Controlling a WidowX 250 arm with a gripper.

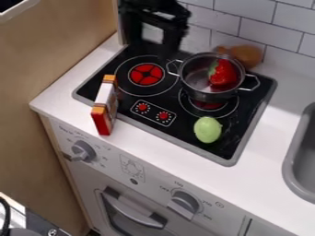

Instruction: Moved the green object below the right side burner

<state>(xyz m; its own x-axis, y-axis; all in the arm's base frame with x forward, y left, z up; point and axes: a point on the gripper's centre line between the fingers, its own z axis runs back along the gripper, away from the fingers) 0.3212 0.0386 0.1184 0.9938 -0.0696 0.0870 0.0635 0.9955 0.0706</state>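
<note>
Smooth pale-green oval object (208, 129) seen on black glass stovetop (185, 132), near side of ringed right burner (206, 105) | judged light, firm, prone to roll | best gripped across narrower middle | black two-fingered pincer (162, 46), far left: opening cannot be determined

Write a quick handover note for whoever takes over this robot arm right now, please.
End effector: open and empty, at the stove's back left.
Job's things: green object on the stovetop, just in front of the right burner. The pot stands on that burner, a red item inside.
Done: green object appears placed.
Left: seemingly nothing but moving the arm clear.
</note>
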